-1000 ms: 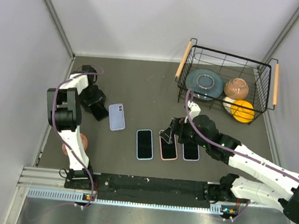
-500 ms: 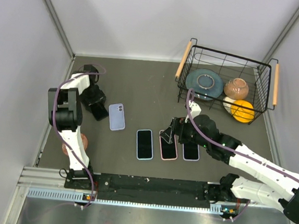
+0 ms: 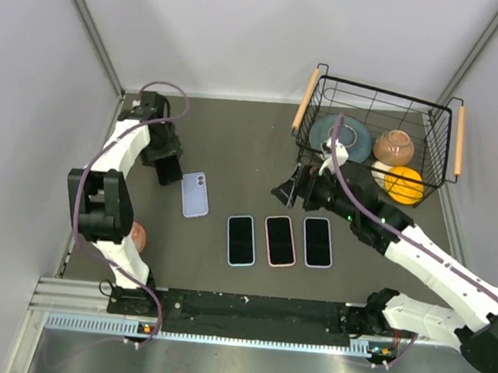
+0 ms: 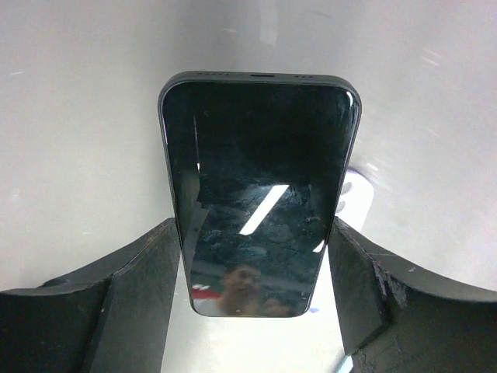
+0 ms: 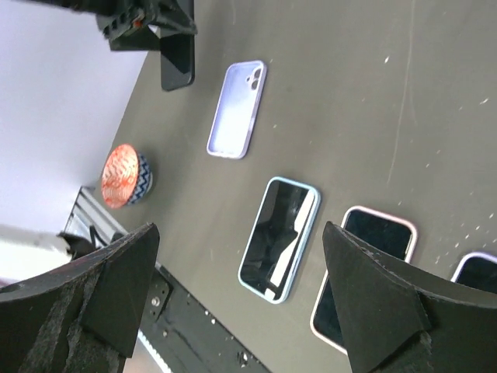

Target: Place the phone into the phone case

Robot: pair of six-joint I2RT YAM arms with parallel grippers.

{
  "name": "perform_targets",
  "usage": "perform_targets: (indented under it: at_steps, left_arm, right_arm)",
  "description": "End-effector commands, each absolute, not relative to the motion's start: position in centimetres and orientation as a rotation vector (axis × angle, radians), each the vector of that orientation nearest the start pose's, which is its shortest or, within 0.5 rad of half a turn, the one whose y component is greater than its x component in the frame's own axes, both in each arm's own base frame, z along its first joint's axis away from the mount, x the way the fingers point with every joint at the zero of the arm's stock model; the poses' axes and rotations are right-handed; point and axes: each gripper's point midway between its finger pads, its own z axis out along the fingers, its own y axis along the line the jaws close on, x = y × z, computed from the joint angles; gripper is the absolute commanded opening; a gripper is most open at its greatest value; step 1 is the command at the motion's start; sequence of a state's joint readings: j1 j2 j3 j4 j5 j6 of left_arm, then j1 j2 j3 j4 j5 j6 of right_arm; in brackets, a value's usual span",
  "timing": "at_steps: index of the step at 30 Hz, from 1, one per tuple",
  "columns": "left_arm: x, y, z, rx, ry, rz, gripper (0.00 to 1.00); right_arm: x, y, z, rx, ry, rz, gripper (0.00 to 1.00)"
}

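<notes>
Over dark tabletop (image 3: 244, 142), left end effector (image 3: 169, 169) stretches forward clamping phone (image 4: 260, 186); right end effector (image 3: 290, 189) hovers, released.

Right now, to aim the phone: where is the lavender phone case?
Top view, left of centre: the lavender phone case lies flat between the black phone in the left fingers and the blue-edged phone.

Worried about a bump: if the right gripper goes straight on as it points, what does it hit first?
Likely the left gripper or the phone it holds, beyond the right gripper's open fingers; depth is unclear.
</notes>
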State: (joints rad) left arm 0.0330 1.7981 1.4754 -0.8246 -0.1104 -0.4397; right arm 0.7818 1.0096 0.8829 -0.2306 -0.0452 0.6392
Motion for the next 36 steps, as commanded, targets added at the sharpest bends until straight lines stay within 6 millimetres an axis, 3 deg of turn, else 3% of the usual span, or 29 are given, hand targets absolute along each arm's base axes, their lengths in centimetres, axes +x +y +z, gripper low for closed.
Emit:
perform_targets:
  at_steps: [1,3,4,8,9,10,11,14,24,36]
  left_arm:
    - [39.8,-6.5,16.1,-0.233,2.521,-0.230,0.00]
    - [38.8,-10.6,17.1,-0.069,2.500,-0.380,0.00]
    - [38.2,-11.8,18.1,0.004,2.468,-0.420,0.00]
    - [34.7,-18.1,20.1,0.292,2.409,-0.555,0.00]
    - [34.1,-19.0,20.5,0.339,2.392,-0.562,0.00]
    - [33.1,-19.8,20.8,0.399,2.372,-0.567,0.00]
    - [31.9,-21.4,20.9,0.472,2.361,-0.590,0.00]
    - [29.6,-23.7,20.9,0.603,2.336,-0.614,0.00]
    - [26.2,-26.8,20.5,0.841,2.253,-0.664,0.00]
    - [25.6,-27.3,20.3,0.933,2.208,-0.668,0.00]
  right_arm:
    - [26.0,26.5,29.1,-0.198,1.995,1.042,0.86]
    - [27.3,26.3,29.1,-0.227,2.013,1.043,0.85]
    - [28.0,26.2,30.4,-0.246,1.994,1.079,0.85]
    - [29.6,26.3,29.5,-0.258,2.053,1.151,0.81]
    - [30.0,26.7,28.5,-0.260,2.089,1.162,0.79]
    - [29.8,27.3,28.9,-0.294,2.086,1.206,0.78]
    - [29.8,27.8,28.6,-0.301,2.105,1.239,0.77]
    - [29.8,29.2,27.7,-0.319,2.166,1.347,0.72]
    - [29.5,30.5,24.6,-0.356,2.302,1.461,0.59]
    - [28.4,31.4,22.0,-0.396,2.376,1.506,0.49]
